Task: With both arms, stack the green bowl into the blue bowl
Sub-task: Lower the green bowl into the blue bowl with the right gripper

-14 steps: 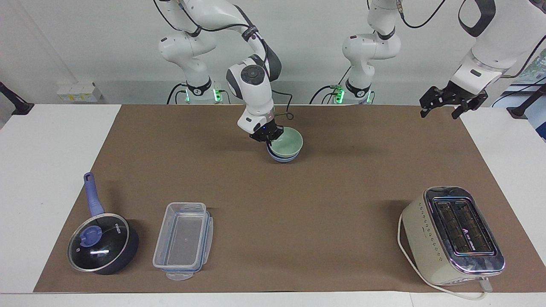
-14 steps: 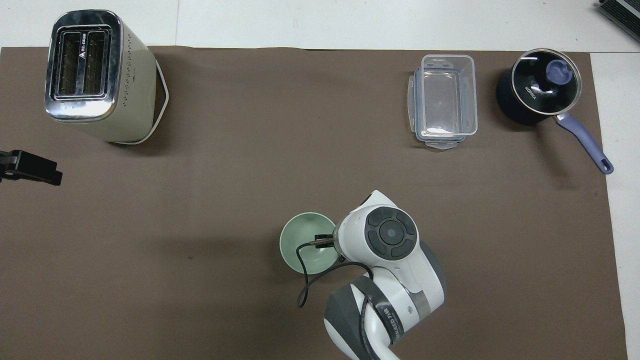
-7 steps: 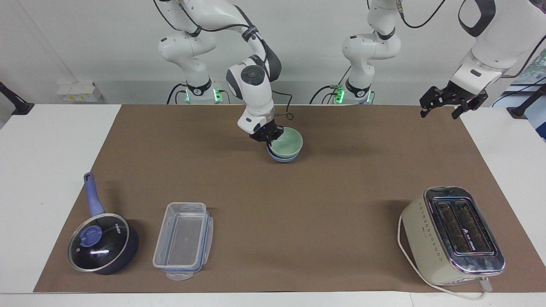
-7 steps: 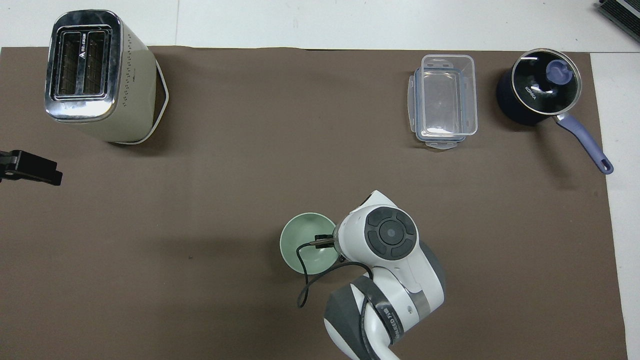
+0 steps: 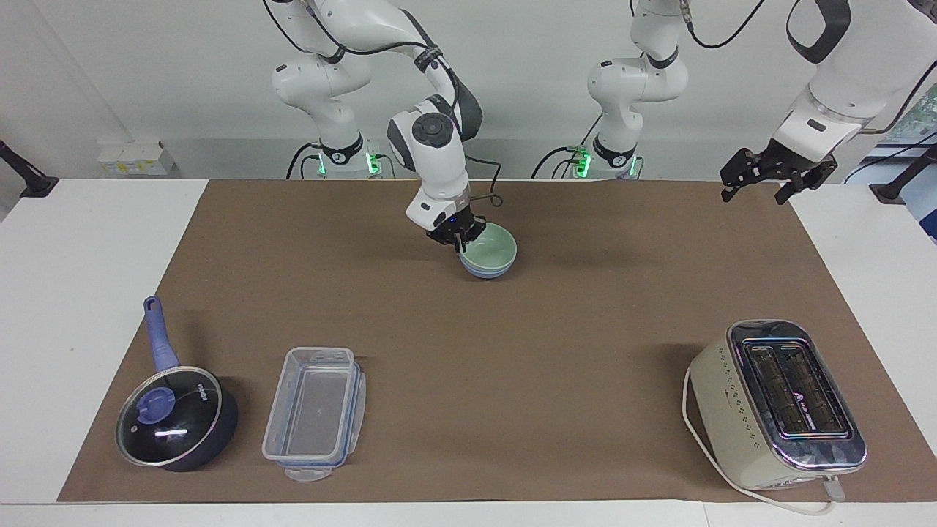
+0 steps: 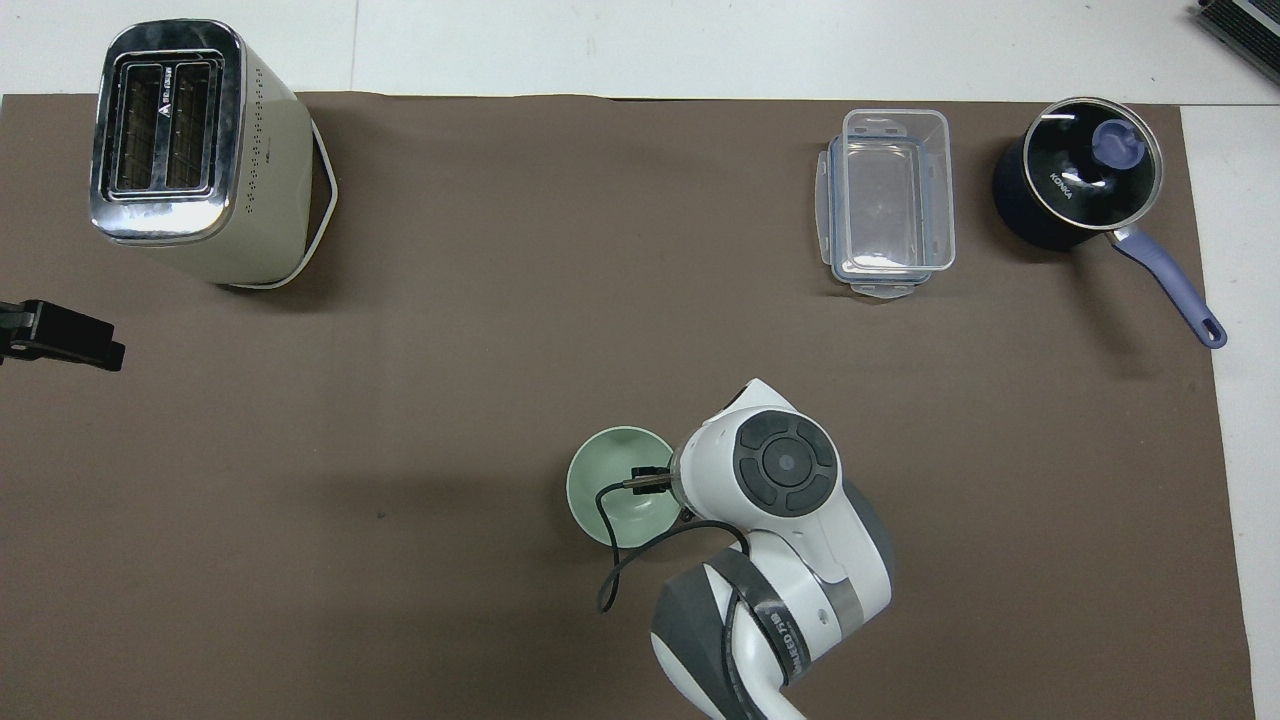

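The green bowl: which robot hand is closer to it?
Right. The right hand is at the rim of the green bowl, which sits in the blue bowl. The left hand waits raised over the left arm's end of the table.

- The green bowl (image 5: 490, 251) is pale mint, plain and unpatterned.
- The blue bowl (image 5: 484, 272) shows as a periwinkle band beneath the green one.
- The surface (image 5: 556, 329) is covered in flat brown, with white at both ends.
- The toaster (image 5: 776, 406) is cream with a chrome top and rows of small dots on its side.
- The saucepan (image 5: 176, 421) is dark navy, with a lavender-blue handle and lid knob.
- The container (image 5: 315, 413) is clear plastic with bluish clips.
- Both arms are white with grey joints; the right end effector (image 5: 457, 240) and left end effector (image 5: 761, 176) are black.
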